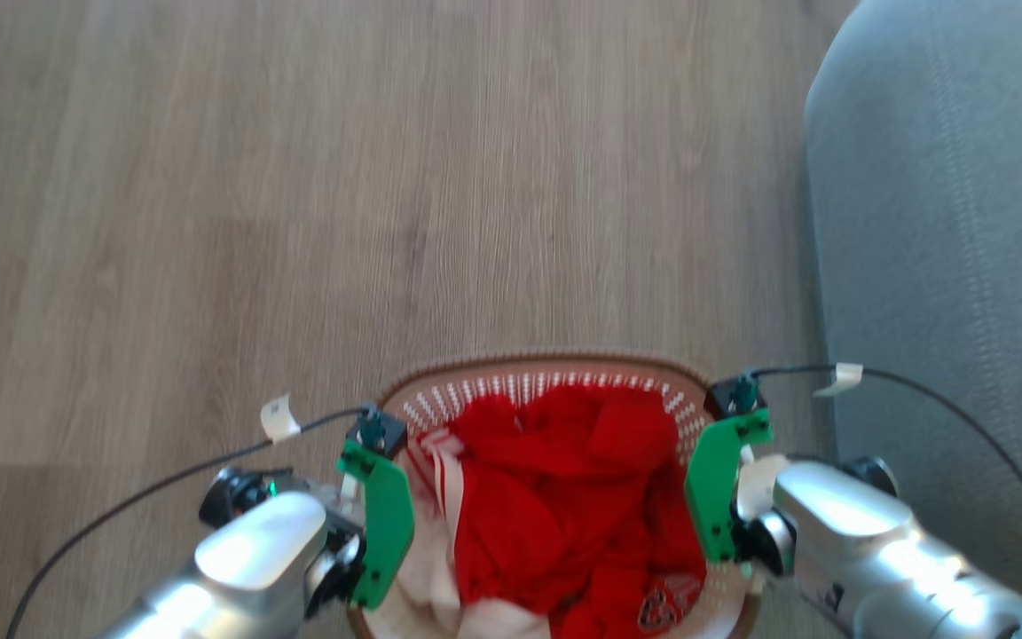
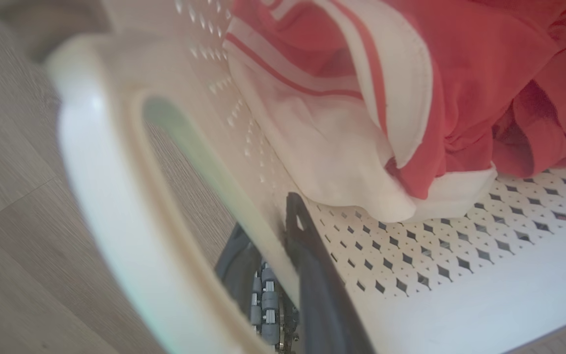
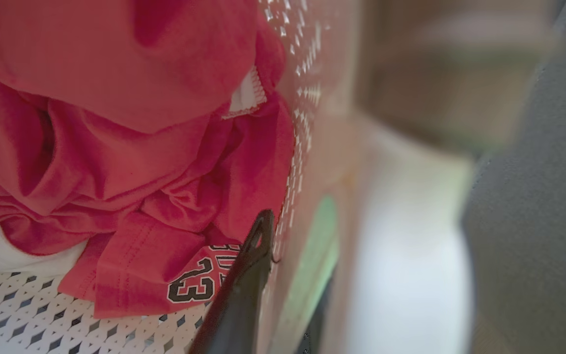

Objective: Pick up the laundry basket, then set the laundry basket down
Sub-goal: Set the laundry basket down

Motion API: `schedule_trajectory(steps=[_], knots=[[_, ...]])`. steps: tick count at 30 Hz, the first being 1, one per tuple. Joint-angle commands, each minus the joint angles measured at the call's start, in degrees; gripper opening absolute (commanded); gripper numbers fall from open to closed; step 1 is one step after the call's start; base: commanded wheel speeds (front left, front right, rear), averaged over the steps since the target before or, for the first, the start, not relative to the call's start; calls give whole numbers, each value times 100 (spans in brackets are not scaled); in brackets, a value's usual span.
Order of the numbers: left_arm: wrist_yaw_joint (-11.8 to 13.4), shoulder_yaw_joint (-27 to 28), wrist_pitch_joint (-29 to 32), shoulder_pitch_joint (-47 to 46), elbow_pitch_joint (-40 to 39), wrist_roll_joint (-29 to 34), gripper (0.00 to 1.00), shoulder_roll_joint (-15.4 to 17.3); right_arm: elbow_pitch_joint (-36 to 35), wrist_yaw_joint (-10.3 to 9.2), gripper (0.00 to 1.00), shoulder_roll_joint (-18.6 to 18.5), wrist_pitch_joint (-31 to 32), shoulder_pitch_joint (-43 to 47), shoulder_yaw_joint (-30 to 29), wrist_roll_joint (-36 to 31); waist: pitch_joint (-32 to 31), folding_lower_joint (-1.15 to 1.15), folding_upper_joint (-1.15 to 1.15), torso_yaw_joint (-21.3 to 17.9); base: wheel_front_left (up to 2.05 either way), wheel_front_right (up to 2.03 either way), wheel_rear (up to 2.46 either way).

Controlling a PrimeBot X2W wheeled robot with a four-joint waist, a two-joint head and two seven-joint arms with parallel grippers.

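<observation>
With the left gripper point(image 2: 266, 221), pinches the left side wall of the laundry basket point(image 1: 475, 390) right by its white side handle point(image 2: 101, 187): one dark finger point(image 2: 312, 275) inside, flat against the perforated wall, the other finger point(image 2: 236, 265) outside, below the handle loop, wall sandwiched between. Does the same with the right gripper point(image 3: 290, 265) on the opposite wall: inner finger lying along the perforations, tip beside a red shirt point(image 3: 165, 265) printed with black-and-white numerals; outer finger only a dark blurred sliver past the wall. Cannot say from any view whether the basket rests on the floor point(image 1: 298, 177) or hangs just off it. Finds the basket at the bottom middle of the head view, between two silver forearms point(image 1: 254, 550), brown woven-look rim point(image 1: 564, 359) curving across its far side, near edge cut off by the frame. Carries a heap of red clothes point(image 1: 564, 497), with a white garment point(image 2: 322, 142) striped in red bunched against the left wall, close to the left fingers. Shows a green plate point(image 1: 382, 519) at the left wrist and another at the right, each topped by a black connector point(image 1: 375, 432), a white tag point(image 1: 279, 417) just beyond it. Sits just left of a grey upholstered piece point(image 1: 963, 222), over pale wood-look planks.
</observation>
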Motion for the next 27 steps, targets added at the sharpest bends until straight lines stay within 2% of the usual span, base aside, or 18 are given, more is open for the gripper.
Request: schedule_trajectory(steps=[1,17,27], knots=[[-101,22,-116,-323,-129,184,0,-189,-214,43,0,104,-153,-233,86,-161,384,-1,0,21,0,0,0],[-276,65,-516,-1278,882,202,0,-797,-54,43,0,-54,-524,-1103,-10,-324,1965,-1,0,45,0,0,0],[-318,35,-823,-1836,1409,167,0,-945,197,43,0,11,-789,-1486,-57,-394,2755,-1,0,35,0,0,0]])
